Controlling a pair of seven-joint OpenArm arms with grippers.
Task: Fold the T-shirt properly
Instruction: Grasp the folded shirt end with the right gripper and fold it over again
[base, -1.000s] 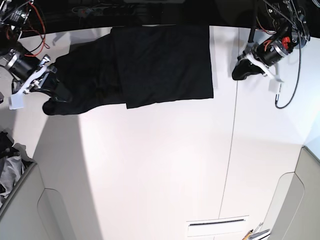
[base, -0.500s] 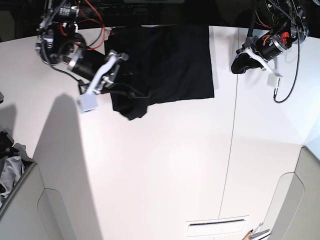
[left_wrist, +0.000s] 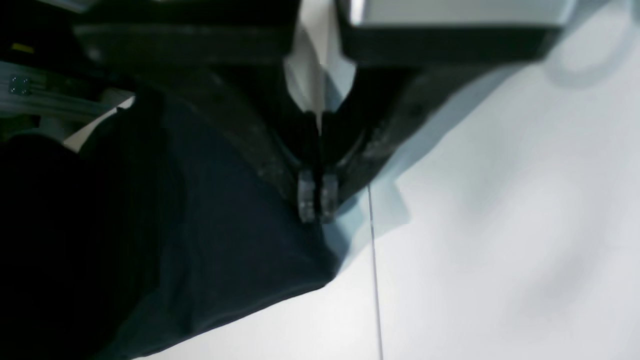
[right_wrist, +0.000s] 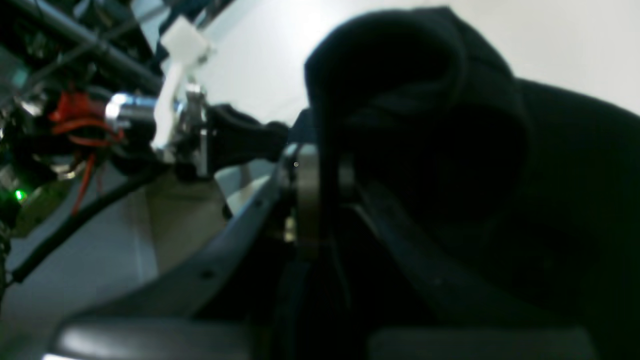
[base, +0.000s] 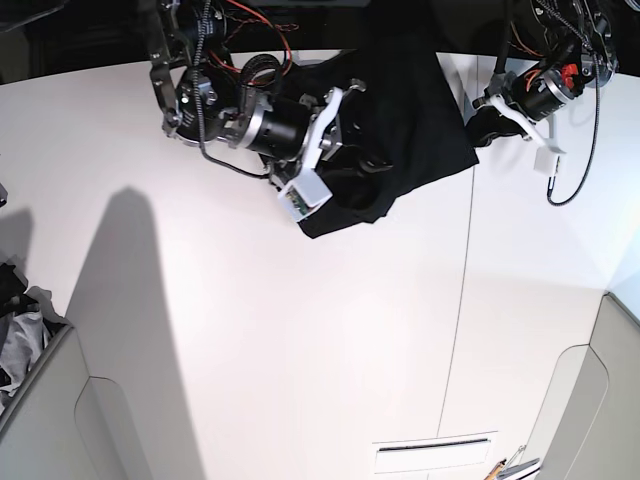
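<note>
Bunching in the right gripper (base: 345, 160): soft matte black T-shirt (base: 410, 120).

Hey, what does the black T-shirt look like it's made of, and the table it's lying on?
The T-shirt looks like soft matte knit fabric, probably cotton: it drapes, bunches into folds and shows no sheen. The table looks like a smooth, hard white panel with a slight sheen, perhaps laminate or painted board; a thin straight seam runs through it. The exact material can't be told.

You had a smooth white table (base: 300, 340) with a thin seam, and the bunched black T-shirt (base: 400, 130) lay on it.
</note>
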